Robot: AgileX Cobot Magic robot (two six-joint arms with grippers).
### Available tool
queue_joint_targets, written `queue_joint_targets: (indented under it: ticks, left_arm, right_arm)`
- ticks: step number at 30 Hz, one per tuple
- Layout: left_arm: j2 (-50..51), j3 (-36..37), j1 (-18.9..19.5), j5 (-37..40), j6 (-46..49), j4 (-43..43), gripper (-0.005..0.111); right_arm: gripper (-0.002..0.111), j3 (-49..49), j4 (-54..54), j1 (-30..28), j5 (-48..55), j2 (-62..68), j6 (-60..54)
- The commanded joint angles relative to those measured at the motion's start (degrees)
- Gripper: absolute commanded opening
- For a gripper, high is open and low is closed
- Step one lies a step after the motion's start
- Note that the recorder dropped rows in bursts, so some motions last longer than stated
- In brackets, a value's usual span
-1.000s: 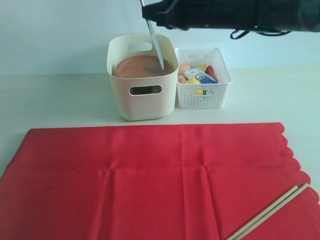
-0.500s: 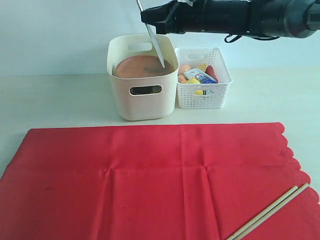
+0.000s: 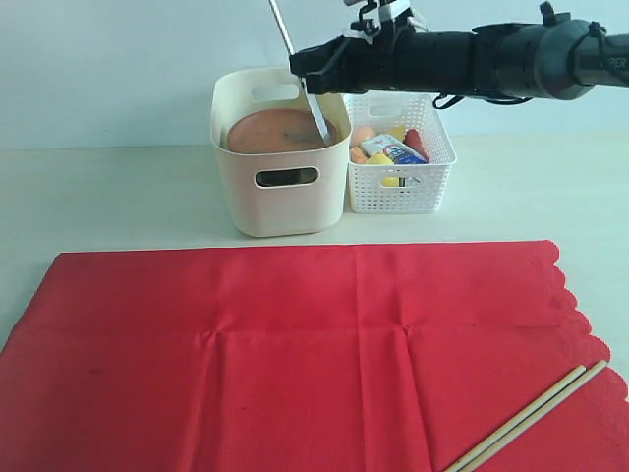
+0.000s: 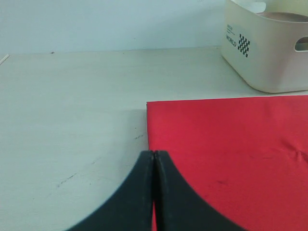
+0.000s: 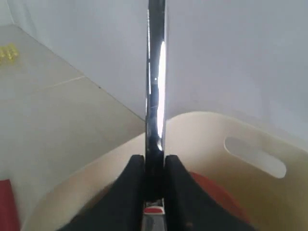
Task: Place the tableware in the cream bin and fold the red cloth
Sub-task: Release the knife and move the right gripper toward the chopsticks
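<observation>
My right gripper (image 3: 303, 67) is shut on the silver knife (image 3: 316, 112), holding it tilted over the cream bin (image 3: 280, 202), blade tip down over the round brown wooden plate (image 3: 270, 130) inside. In the right wrist view the knife (image 5: 155, 96) stands clamped between the fingers of that gripper (image 5: 154, 166) above the bin (image 5: 216, 139). The red cloth (image 3: 314, 354) lies flat in front. A pair of light wooden chopsticks (image 3: 531, 415) rests on its near right corner. My left gripper (image 4: 153, 156) is shut and empty, over the cloth's edge (image 4: 231, 144); the exterior view does not show it.
A white lattice basket (image 3: 399, 172) with food items and a small carton (image 3: 391, 149) stands right of the bin, touching it. The bin (image 4: 269, 53) shows in the left wrist view too. The pale tabletop (image 3: 118, 197) surrounds the cloth.
The right arm has shifted slightly right and lower, and the knife has tilted more, its tip staying over the plate in the bin. The left gripper view has no earlier frame.
</observation>
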Motion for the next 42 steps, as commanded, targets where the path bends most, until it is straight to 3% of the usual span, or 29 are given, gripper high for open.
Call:
queue_joint_targets:
  ticks: [1,8,17,20,29,33,36,42]
  left_arm:
    - [-0.34,0.13,0.01,-0.47,0.03,-0.58,0.0]
    - [-0.34,0.13,0.01,-0.47,0.03,-0.58,0.0]
    - [-0.34,0.13,0.01,-0.47,0.03,-0.58,0.0]
    - [-0.34,0.13,0.01,-0.47,0.03,-0.58,0.0]
    - [-0.34,0.13,0.01,-0.47,0.03,-0.58,0.0]
    - [-0.34,0.13,0.01,-0.47,0.03,-0.58,0.0]
    - [-0.34,0.13,0.01,-0.47,0.03,-0.58,0.0]
    - [-0.34,0.13,0.01,-0.47,0.03,-0.58,0.0]
  right_arm:
    - [0.0,-0.71,0.78,-0.24,1.21,0.99,-0.43]
    - [0.002,-0.71,-3.58,-0.24,2.52,1.04,5.81]
    - [0.036,-0.71,-16.68,-0.24,-1.04,0.71,18.67]
    - [0.042,-0.71,-17.28,-0.24,-1.78,-0.49,21.82]
    - [0.042,-0.71,-30.74,-0.36,-1.53,-8.19,41.24]
    - [0.042,-0.71,-45.97,-0.36,0.57,-12.61,56.94]
    - [0.039,-0.71,-63.56,-0.36,5.83,-17.56,73.58]
    - [0.032,1.8,-80.62,-0.36,13.98,-25.28,84.81]
